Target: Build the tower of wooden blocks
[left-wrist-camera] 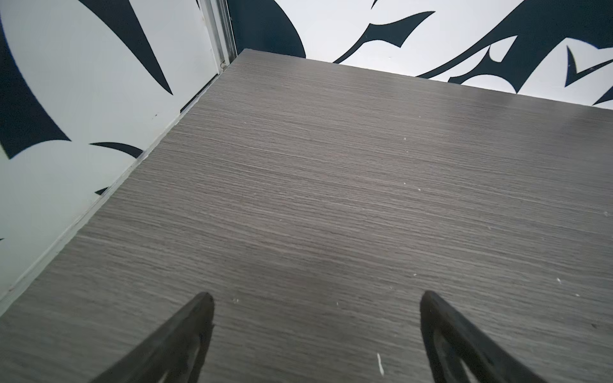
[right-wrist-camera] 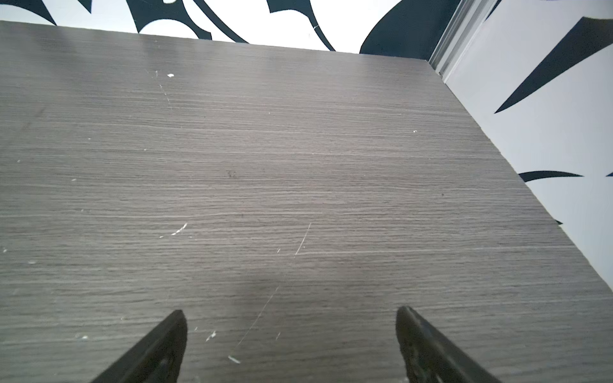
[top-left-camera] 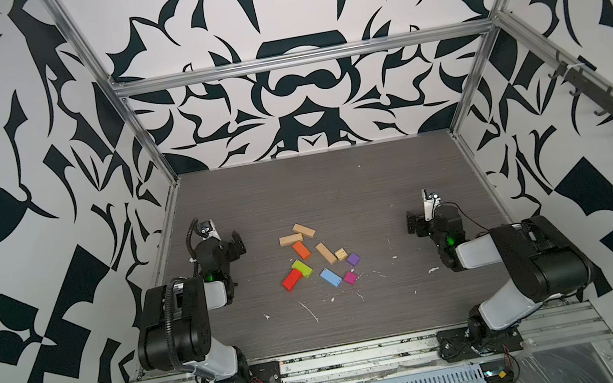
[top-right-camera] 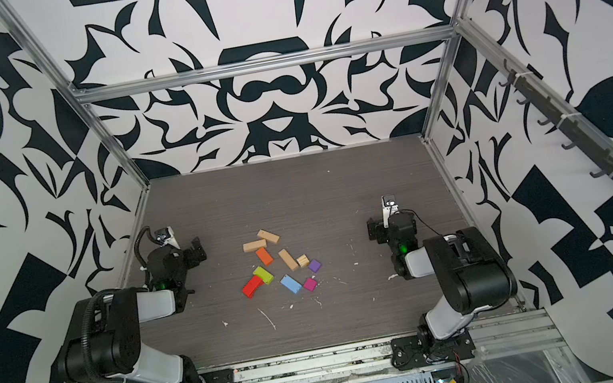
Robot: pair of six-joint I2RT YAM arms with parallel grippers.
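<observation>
No wood block tower is being shown yet. The small wood blocks (top-right-camera: 264, 256) are being left loose in a tight cluster at the middle of the grey wood-grain tabletop (top-left-camera: 338, 191), well apart from both arms. The left gripper (left-wrist-camera: 316, 298) is being held with its jaws spread wide over bare table near the left wall, and nothing is being pinched. The right gripper (right-wrist-camera: 292, 313) is being held the same way, spread and empty, near the right wall.

Trouble is being invited mainly by the crowding. The lime-green oblong block (top-left-camera: 301, 268) is being touched by the red oblong block (top-left-camera: 291, 279), and whether it is partly resting on it cannot be told. The plain tan cube (top-left-camera: 341, 254) is being crowded by a plain tan oblong block (top-left-camera: 325, 253) just beside it.

If wide jaws are lowered around one piece, its neighbour is likely to be shoved or dragged along. The purple cube (top-left-camera: 353, 259) and the magenta cube (top-left-camera: 350, 277) could be twisted in an off-centre pinch. A clash is also being risked if both arms are sent to the centre together.
</observation>
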